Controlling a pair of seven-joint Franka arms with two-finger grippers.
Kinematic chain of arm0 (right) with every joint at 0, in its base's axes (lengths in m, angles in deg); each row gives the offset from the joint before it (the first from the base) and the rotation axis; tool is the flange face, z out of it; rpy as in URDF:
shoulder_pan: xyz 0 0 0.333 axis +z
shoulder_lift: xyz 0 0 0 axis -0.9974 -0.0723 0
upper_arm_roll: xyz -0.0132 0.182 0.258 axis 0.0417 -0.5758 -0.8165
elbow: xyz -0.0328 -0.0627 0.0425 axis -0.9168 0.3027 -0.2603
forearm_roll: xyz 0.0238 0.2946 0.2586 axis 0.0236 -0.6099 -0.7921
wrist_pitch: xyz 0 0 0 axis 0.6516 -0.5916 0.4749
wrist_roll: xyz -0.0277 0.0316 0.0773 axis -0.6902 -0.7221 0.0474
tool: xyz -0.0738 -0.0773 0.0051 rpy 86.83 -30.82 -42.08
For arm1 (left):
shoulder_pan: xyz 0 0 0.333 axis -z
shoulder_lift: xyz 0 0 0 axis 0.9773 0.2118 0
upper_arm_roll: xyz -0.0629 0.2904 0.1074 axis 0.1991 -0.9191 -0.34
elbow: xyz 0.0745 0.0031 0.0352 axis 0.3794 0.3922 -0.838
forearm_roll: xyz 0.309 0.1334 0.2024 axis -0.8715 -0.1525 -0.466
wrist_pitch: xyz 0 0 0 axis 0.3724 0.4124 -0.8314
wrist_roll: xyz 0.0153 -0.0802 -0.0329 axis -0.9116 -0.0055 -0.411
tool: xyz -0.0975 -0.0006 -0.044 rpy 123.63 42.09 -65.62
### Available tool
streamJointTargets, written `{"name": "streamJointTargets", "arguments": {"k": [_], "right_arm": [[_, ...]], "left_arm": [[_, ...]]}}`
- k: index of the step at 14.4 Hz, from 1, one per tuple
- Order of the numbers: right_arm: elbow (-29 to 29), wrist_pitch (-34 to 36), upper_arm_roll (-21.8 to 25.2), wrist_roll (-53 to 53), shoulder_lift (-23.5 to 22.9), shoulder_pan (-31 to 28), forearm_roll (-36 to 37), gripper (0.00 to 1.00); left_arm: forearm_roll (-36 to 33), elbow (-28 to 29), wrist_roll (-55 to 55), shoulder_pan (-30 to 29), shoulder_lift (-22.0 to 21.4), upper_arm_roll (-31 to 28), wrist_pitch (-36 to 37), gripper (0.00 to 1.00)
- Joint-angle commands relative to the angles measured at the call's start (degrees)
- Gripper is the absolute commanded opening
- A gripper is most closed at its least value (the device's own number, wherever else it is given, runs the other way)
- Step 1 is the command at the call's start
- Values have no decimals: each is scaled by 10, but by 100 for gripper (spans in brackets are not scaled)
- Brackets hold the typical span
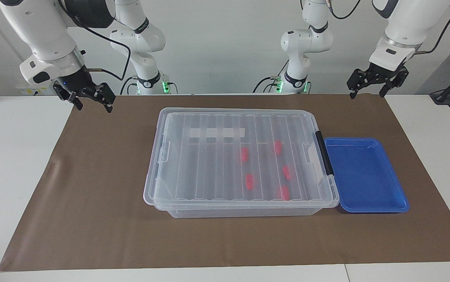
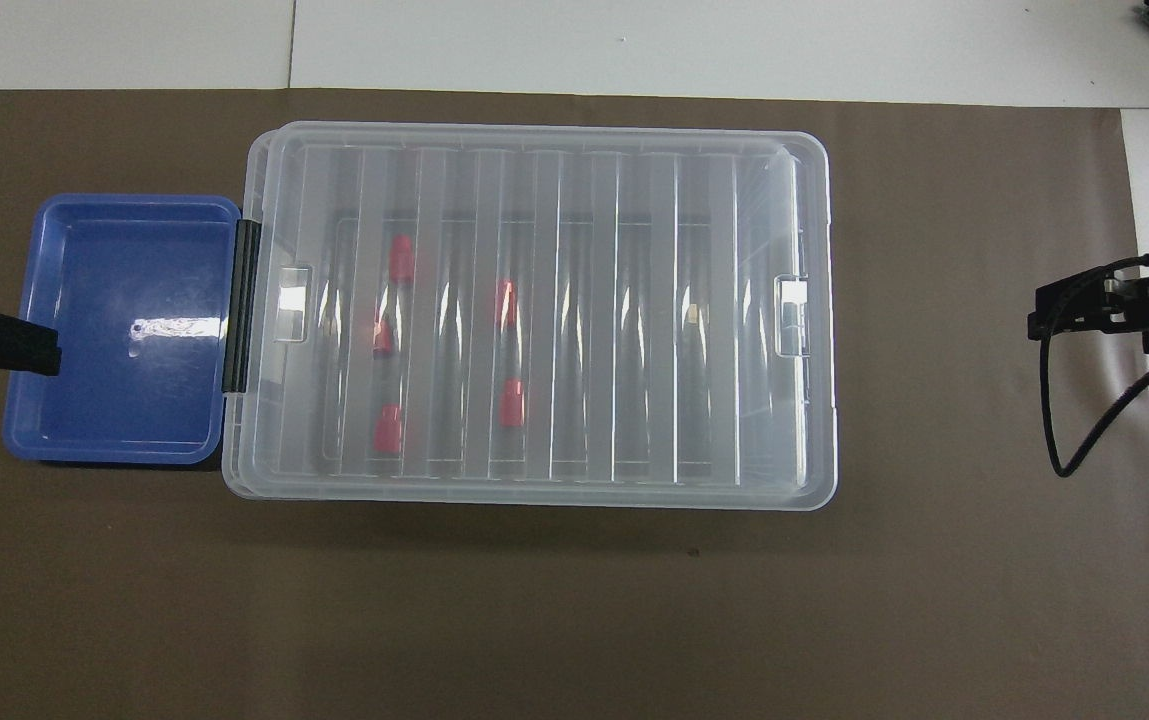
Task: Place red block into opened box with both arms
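Note:
The clear box [image 1: 178, 213] [image 2: 534, 495] stands mid-table with its ribbed lid [image 1: 225, 117] lying flat on it. Several red blocks lie inside under the lid, among them one [image 1: 244, 154] [image 2: 506, 300] near the middle and one [image 1: 284, 192] [image 2: 400, 258] farthest from the robots. My right gripper [image 1: 94, 108] [image 2: 1064, 312] hangs open and empty over the brown mat's side edge at the right arm's end, well apart from the box. My left gripper [image 1: 367, 95] [image 2: 29, 345] waits open and empty, raised at the left arm's end; from overhead its tip covers the tray's edge.
A shallow blue tray [image 1: 365, 176] [image 2: 119, 330] sits against the box's black handle [image 1: 324, 152] [image 2: 241, 305] toward the left arm's end, with nothing in it. A brown mat [image 1: 91, 219] covers the table under everything.

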Motion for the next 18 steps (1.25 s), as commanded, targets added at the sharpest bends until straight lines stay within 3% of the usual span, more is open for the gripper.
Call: {"name": "streamJointTargets", "arguments": {"k": [1,14,18], "right_arm": [[2,-3,2,-15,-5,-4,14,100],[-6,1,-2,-57,1,-3,9,100],[-6,-5,-2,-54,1,-2,9,100]], "left_arm": [[8,13,-7,4,-14,-6,-8,100],[9,13,-9,3,-14,-5,-10,100],[37,13,-16,-2,-13,-7,-20,100]]}}
